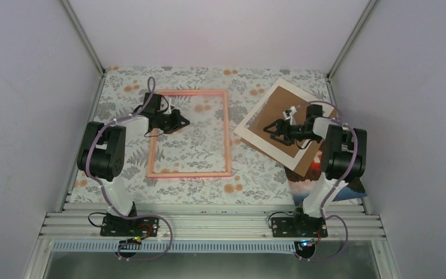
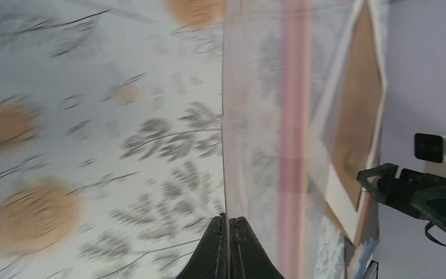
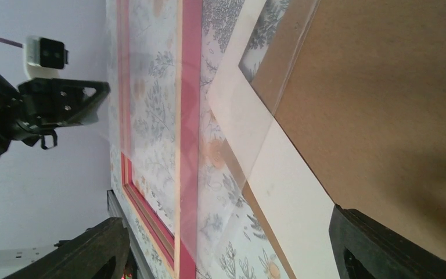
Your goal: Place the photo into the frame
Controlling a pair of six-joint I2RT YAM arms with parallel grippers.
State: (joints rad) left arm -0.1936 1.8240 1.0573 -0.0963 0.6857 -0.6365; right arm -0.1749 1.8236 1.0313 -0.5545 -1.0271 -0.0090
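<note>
The left gripper (image 2: 227, 225) is seen with its jaws pressed tight together. The edge of a clear sheet (image 2: 261, 116) starts right at the tips and runs toward 12 o'clock in the wrist view. Whether the sheet is pinched cannot be told.

The right gripper (image 3: 232, 253) is held with its jaws spread wide and nothing is gripped between them. Its dark fingers (image 3: 96, 250) are seen at either side of the wrist view. Below them lie a white border mat (image 1: 267, 149) and a brown backing board (image 1: 279, 104), the brown showing inside the mat's border.

In the overhead view, the bright pink frame (image 1: 227, 133) is laid flat on a flowered tablecloth (image 1: 197, 75) just left of centre. The left gripper is hung over its left half, toward 10 o'clock. The mat and board are set askew at 2 o'clock, just beside the frame.

The photo (image 1: 354, 189) is found at 4 o'clock, near the right arm's base. It lies picture side up and is partly covered by the board and that arm, well apart from the frame.
</note>
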